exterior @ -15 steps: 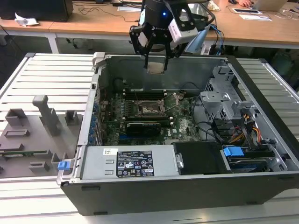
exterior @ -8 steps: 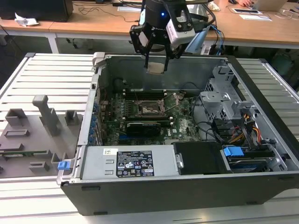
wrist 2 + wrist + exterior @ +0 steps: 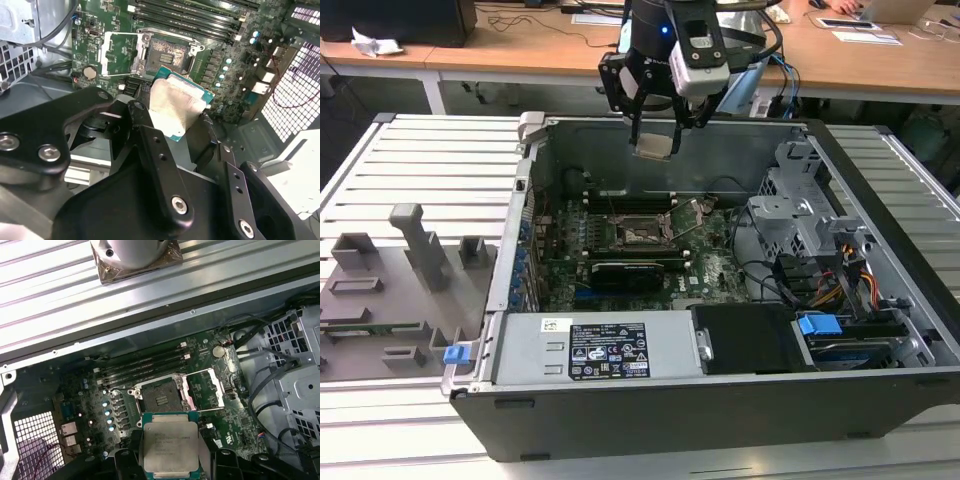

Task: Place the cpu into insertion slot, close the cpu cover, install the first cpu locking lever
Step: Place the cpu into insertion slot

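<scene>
An open computer case (image 3: 670, 400) lay on its side on the slatted grey counter (image 3: 430, 160), its green motherboard (image 3: 715, 270) facing up from the floor of the case. The arm's end effector (image 3: 655, 140) hung over the inside of the case, above the level of its rim.

The end effector's fingers (image 3: 134, 452) were closed part-way, one on each of two opposite edges of the cpu (image 3: 170, 447). The chip was clear of the board and touched nothing else. It sat flat and roughly level, metal top up and green underside towards the board.

The insertion slot (image 3: 161, 399) lay below the carried chip and well apart from it. In the exterior view it stood almost directly underneath, a little nearer the camera. In the first wrist view it appeared just beyond the chip's leading edge. Being square, the chip had no long axis. In that view its edges ran at a slight angle to the slot's black rim, so a small twist seemed to separate the two.

The slot's grey pin field was bare. The cpu cover (image 3: 206, 390) was swung open on its hinge to the side of the slot nearer the drive cage, leaving the opening unobstructed. Whether it stood upright or lay back flat could not be told.
</scene>
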### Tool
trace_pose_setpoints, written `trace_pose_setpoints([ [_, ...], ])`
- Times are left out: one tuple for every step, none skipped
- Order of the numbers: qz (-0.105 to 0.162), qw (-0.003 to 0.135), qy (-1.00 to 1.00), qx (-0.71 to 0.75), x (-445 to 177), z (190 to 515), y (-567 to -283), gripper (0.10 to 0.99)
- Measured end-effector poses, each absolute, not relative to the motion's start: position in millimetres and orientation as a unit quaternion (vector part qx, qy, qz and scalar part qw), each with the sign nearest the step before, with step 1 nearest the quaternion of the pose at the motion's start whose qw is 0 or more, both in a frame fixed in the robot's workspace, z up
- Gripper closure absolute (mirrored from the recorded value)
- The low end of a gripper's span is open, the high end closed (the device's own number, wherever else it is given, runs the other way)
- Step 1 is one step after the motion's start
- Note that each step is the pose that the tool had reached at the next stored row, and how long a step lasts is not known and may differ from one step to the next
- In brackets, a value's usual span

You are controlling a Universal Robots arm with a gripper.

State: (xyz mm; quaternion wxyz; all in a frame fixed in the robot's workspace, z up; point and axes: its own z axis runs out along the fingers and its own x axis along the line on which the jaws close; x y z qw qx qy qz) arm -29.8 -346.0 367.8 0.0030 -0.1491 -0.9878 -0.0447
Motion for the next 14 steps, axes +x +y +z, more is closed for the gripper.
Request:
trace_pose_setpoints([
  [-0.045,0.003,-0.988,-0.151,-29.8,367.8,-346.0,0.557],
  [-0.045,0.003,-0.987,-0.153,-29.8,367.8,-346.0,0.557],
  [-0.045,0.003,-0.987,-0.157,-29.8,367.8,-346.0,0.557],
  [-0.045,0.002,-0.986,-0.162,-30.0,367.8,-346.0,0.557],
  [-0.045,0.002,-0.985,-0.166,-30.0,367.8,-346.0,0.557],
  [-0.045,0.002,-0.984,-0.171,-30.0,367.8,-346.0,0.557],
  [-0.045,0.002,-0.984,-0.174,-30.0,367.8,-346.0,0.557],
  [-0.045,0.002,-0.983,-0.176,-30.0,367.7,-346.0,0.557],
  [-0.045,0.002,-0.983,-0.181,-30.0,367.7,-346.0,0.557],
  [-0.045,0.001,-0.982,-0.186,-30.0,367.7,-346.0,0.557],
  [-0.045,0.001,-0.981,-0.190,-30.0,367.7,-346.0,0.557],
  [-0.045,0.001,-0.980,-0.193,-30.0,367.7,-346.0,0.557],
  [-0.045,0.001,-0.980,-0.196,-30.0,367.7,-346.0,0.557],
  [-0.045,0.001,-0.979,-0.199,-30.0,367.7,-346.0,0.557],
])
